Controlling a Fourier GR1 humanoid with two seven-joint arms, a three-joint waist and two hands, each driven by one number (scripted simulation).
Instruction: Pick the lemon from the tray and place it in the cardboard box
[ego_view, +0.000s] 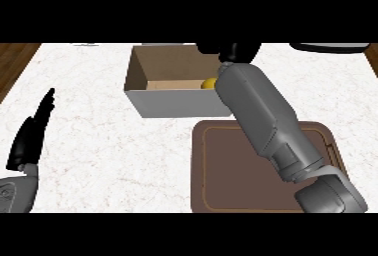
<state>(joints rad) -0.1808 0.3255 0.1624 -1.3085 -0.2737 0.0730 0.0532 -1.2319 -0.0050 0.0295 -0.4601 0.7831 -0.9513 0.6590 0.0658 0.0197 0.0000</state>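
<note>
White marble-patterned counter top (111, 150) with faint grey veins fills nearly the whole view. Strips of brown wood (15, 60) show past its edges, to the far left and far right of the box.

Just in front of the open cardboard box (177, 102), to the right of its near corner, lies the dark brown rectangular tray (229, 170) with rounded corners and a thin pale line inside its rim. The bare part of the tray holds nothing.

The box has a pale outer front wall and brown inner walls. The robot's grey right forearm (266, 120) crosses the tray and reaches the box's right side. The black right hand (238, 51) hangs over the box's far right corner, and whether it is spread or closed cannot be told.

Well to the left of the box, the black left hand (31, 137) rests with its fingers straight and pressed together, pointing up.

The small yellow lemon (210, 83) sits inside the box at its right end, partly hidden by the forearm.
</note>
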